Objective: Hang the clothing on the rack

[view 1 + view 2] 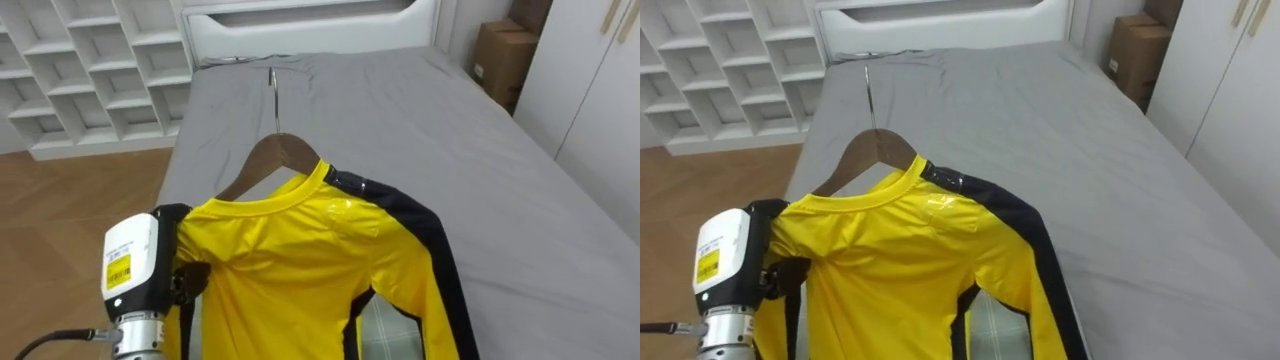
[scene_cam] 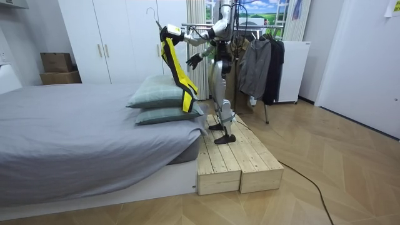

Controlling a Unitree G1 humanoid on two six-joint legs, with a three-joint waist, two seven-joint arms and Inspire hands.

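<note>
The shirt (image 1: 300,260), yellow with black bands down the sleeves, hangs right in front of me on a wooden hanger (image 1: 270,155), lifted clear above the bed (image 1: 450,130). My left hand (image 1: 150,275) is closest to me, at the shirt's left shoulder. Its fingers are closed on the cloth there, where the hanger's arm runs underneath. My right hand (image 2: 194,60) holds nothing and floats low down with its fingers spread.

I judge the shirt to be light, thin and slick. It drapes limply, and the sheen near the collar suggests a smooth sports fabric that could slide off the wood if I tip the hanger. Held at one end as it is, the load is lopsided and the long sleeves are likely to swing. The hanger is the only stiff part, so that is where a grip counts. The best hold looks to be at the neck, just under the metal hook (image 1: 272,95), or on the bare wooden arm showing beside the collar. The hook itself must stay free to go over a rail.

Beyond the shirt, the grey bed stretches away to its white headboard, with a white shelf unit (image 1: 90,70) on the left and a cardboard box (image 1: 503,60) on the right. In the room view I stand on a wooden platform (image 2: 231,162) at the end of the bed, beside two pillows (image 2: 159,94). The clothes rack (image 2: 262,65) with dark garments is just behind me.
</note>
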